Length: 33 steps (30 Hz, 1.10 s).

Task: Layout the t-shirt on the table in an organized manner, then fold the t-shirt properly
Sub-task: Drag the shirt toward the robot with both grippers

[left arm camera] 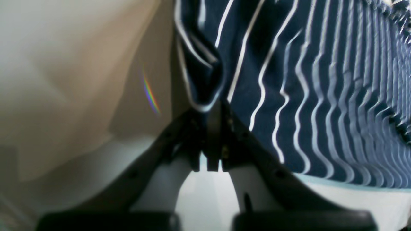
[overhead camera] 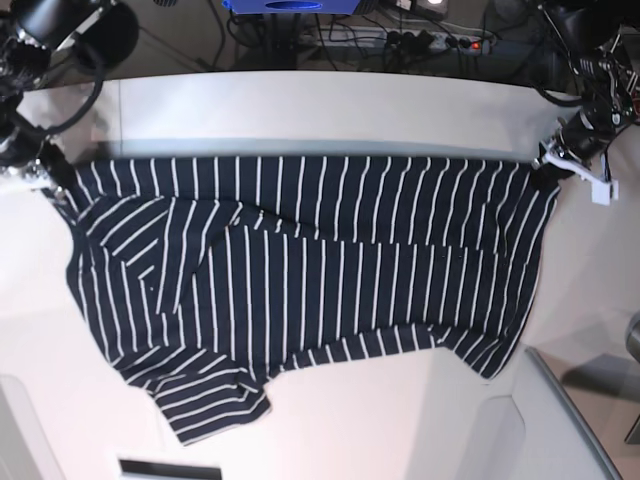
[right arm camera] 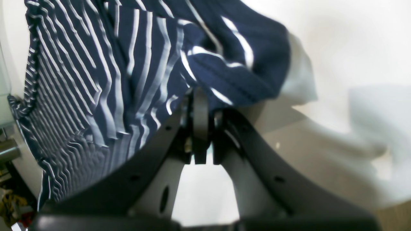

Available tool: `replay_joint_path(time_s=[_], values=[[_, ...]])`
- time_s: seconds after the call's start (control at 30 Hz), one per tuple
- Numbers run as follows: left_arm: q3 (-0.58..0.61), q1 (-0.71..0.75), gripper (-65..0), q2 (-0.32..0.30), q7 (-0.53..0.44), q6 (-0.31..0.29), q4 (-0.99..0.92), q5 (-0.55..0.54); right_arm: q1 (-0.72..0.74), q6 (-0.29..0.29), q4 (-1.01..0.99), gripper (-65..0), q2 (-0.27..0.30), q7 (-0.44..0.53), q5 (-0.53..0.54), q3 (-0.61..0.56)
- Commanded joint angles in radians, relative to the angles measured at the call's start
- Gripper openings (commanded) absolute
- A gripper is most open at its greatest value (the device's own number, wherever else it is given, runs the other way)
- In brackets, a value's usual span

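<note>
Both arms are holding up the dark navy t-shirt with thin white stripes [overhead camera: 300, 270], stretched sideways above the smooth white table [overhead camera: 300, 105]: the left gripper [left arm camera: 213, 109] is pinching one top corner and the right gripper [right arm camera: 200, 96] is pinching the other, jaws closed on fabric. The laying-out step is in progress, I judge. The next move is asking both arms to pull back together, keeping the cloth taut.

The t-shirt [overhead camera: 300, 280] hung stretched between the right gripper [overhead camera: 48, 180] and the left gripper [overhead camera: 552, 160], each clamped on an upper corner. Its lower part draped onto the table [overhead camera: 300, 110], one sleeve hanging lowest.
</note>
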Motion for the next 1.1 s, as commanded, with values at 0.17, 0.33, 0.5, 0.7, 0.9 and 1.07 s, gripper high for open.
replay_joint_path(time_s=[0.17,0.33,0.5,0.7,0.9,1.07], values=[[-0.003,0.078,-65.0,-0.025,-0.021,-0.008,0.082,-0.012,-0.052,-0.003,0.015,-64.2,0.013,0.033,0.008,0.005],[-0.005,0.105,-65.0,-0.024,-0.021,-0.008,0.126,-0.012,-0.095,-0.001,0.015,-64.2,0.011,0.037,0.011,0.005],[-0.002,0.125,-65.0,-0.021,-0.021,-0.008,0.126,-0.012,-0.124,-0.001,0.021,-64.2,0.0,0.037,0.011,0.005],[0.0,0.15,-65.0,-0.019,-0.021,-0.008,0.146,-0.012,-0.126,0.0,0.021,-64.2,0.0,0.037,0.01,0.005],[0.0,0.171,-65.0,-0.019,-0.021,-0.008,0.155,-0.012,-0.138,0.0,0.021,-64.2,-0.009,0.036,0.011,0.005],[0.001,0.183,-65.0,-0.018,-0.021,-0.008,0.149,-0.012,-0.138,0.0,0.021,-64.2,-0.018,0.037,0.008,0.003]])
